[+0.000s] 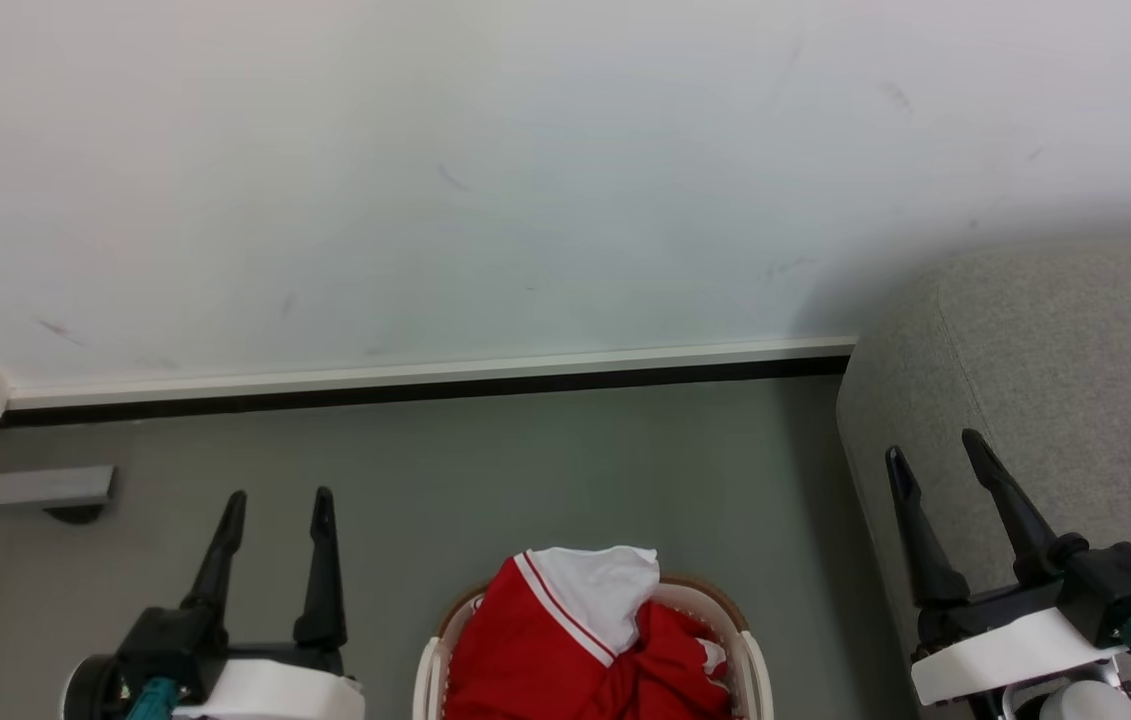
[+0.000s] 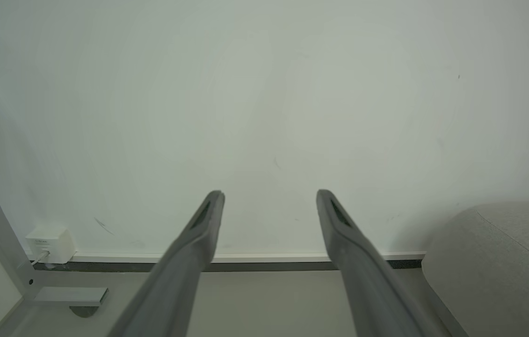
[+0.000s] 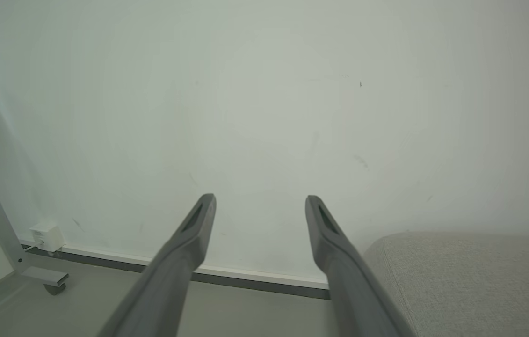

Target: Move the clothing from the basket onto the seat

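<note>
Red clothing (image 1: pixel 545 655) with a white panel and thin red stripes is heaped in the cream basket (image 1: pixel 755 665) at the bottom middle of the head view. The light grey seat (image 1: pixel 1055 350) rises at the right, and its rounded corner shows again as the seat (image 2: pixel 498 267) and the seat (image 3: pixel 470 281). My left gripper (image 1: pixel 280 497) stands open to the left of the basket, nothing between its fingers. My right gripper (image 1: pixel 933 445) is open over the seat's left edge, empty too. The left gripper (image 2: pixel 270 193) and the right gripper (image 3: pixel 260 197) point at the wall.
A white wall (image 1: pixel 525 170) with a pale skirting board (image 1: pixel 425 375) runs behind the grey floor (image 1: pixel 545 470). At the left stand a grey metal foot (image 1: pixel 40 487) and a small white box (image 2: pixel 51 243) by the wall.
</note>
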Controlling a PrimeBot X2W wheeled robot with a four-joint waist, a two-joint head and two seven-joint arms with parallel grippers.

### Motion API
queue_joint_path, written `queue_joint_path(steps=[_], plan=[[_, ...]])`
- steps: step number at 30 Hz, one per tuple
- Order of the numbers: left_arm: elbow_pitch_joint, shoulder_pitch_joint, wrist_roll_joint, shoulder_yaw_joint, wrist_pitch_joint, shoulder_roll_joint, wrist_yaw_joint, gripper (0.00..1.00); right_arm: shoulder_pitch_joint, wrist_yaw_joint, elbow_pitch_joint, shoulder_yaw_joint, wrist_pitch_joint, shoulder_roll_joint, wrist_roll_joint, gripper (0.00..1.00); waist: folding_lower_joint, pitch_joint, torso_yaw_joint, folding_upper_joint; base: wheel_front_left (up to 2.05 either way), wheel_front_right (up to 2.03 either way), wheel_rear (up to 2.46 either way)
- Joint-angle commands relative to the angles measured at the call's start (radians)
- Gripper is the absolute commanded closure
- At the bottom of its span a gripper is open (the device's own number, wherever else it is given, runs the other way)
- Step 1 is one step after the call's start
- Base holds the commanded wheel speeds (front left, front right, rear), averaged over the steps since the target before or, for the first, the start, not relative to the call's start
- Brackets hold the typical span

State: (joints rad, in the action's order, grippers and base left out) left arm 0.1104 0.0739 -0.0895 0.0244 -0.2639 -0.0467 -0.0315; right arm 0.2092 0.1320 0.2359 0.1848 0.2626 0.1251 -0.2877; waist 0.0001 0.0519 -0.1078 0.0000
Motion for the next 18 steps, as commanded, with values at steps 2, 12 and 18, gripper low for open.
queue_joint_path(steps=[2, 12, 18], plan=[[-0.005, 0.016, -0.016, 0.003, -0.001, -0.007, 0.003, 0.00, 0.025, -0.002, -0.009, 0.002, 0.003, 0.013, -0.005, 0.00, -0.0001, 0.035, -0.013, 0.0000, 0.00, 0.00, 0.00], [0.010, 0.099, -0.010, 0.023, -0.001, -0.007, 0.019, 0.00, 0.121, -0.002, -0.039, -0.008, 0.002, 0.022, -0.011, 0.00, -0.0001, 0.173, -0.049, 0.0000, 0.00, 0.00, 0.00], [0.038, 0.156, 0.000, 0.044, -0.001, -0.006, 0.042, 0.00, 0.189, -0.002, -0.065, -0.024, 0.002, 0.015, -0.014, 0.00, -0.0001, 0.264, -0.071, 0.0000, 0.00, 0.00, 0.00]])
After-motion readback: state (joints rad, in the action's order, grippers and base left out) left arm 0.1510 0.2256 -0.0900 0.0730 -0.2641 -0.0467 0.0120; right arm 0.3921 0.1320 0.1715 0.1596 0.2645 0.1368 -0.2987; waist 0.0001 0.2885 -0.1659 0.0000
